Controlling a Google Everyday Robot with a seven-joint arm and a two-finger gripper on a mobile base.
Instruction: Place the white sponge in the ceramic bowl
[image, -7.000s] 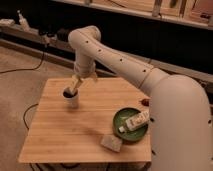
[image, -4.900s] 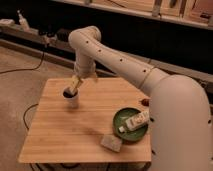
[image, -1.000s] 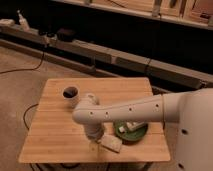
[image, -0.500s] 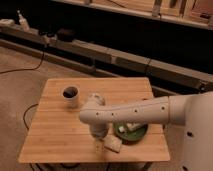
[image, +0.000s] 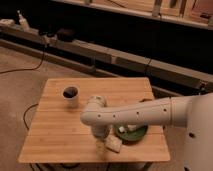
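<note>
Camera view shows the gripper (image: 102, 146) low at the near edge of the table (image: 55, 145), at about 6 o'clock on the tabletop, right up against the white sponge (image: 114, 144). Seconds earlier it hung over the white cup (image: 71, 96) at the table's 10 o'clock. The arm has since swung across and come down, and over the last second it has only settled slightly closer. The sponge has not moved: it lies flat on the wood, at about 7 o'clock from the ceramic bowl (image: 136, 134) and just beside its rim. The gripper is still open and has not closed on the sponge. The bowl sits partly behind the forearm, with a white bottle (image: 131, 128) lying in it. By my reading the approach is done and the grasp is the step in hand. The lift and the short carry toward 1 o'clock into the bowl are not yet done, and the bottle leaves less room inside.
</note>
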